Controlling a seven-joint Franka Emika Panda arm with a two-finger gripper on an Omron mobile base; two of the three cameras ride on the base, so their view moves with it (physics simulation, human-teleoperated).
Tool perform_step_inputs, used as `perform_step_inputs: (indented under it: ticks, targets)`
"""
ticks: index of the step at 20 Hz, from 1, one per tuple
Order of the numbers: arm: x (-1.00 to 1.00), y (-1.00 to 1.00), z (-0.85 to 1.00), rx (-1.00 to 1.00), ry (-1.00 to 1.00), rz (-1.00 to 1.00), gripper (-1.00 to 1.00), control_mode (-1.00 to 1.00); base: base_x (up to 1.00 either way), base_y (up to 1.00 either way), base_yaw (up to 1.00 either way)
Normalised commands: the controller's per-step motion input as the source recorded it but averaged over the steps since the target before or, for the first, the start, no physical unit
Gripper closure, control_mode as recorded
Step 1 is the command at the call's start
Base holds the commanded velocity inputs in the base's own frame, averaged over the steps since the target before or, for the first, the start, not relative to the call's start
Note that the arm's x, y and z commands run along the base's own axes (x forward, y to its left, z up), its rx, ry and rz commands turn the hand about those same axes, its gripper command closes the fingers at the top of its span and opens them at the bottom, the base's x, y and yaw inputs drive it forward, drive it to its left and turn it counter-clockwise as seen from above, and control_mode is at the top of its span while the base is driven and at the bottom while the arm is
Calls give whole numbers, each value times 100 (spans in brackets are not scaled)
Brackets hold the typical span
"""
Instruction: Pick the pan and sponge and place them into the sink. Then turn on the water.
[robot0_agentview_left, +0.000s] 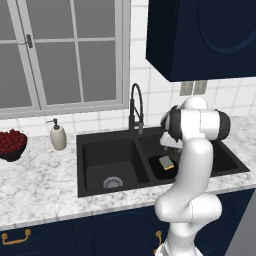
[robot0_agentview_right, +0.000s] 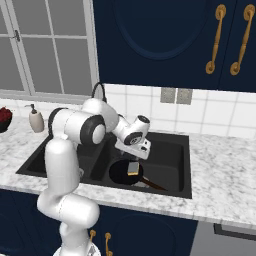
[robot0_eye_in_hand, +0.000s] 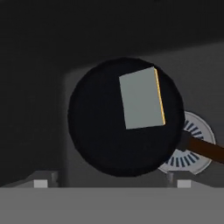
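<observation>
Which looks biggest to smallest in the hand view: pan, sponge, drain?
1. pan, largest by far.
2. sponge, lying in the pan.
3. drain, though the pan hides part of it, so its place against the sponge is unsure.

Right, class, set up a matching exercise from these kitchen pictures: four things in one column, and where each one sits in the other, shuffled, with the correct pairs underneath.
Things:
1. sponge
2. pan
3. soap dispenser
4. bowl of red fruit

Places:
A. on the counter at the far left, under the window
B. lying inside the pan
C. in the sink's right basin, partly over the drain
D. standing on the counter just left of the sink

Pairs: 1-B, 2-C, 3-D, 4-A
</observation>
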Motion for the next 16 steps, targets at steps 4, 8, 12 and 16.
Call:
perform_step_inputs:
  ticks: [4, 8, 12, 16]
  targets:
    - [-16, 2, 46, 0, -34, 2, -100, -100, 0, 0, 0]
    - [-9, 3, 39, 0, -38, 2, -100, -100, 0, 0, 0]
    - [-7, 0, 42, 0, -32, 1, -100, -100, 0, 0, 0]
    - [-13, 0, 22, 0, -28, 0, -100, -100, 0, 0, 0]
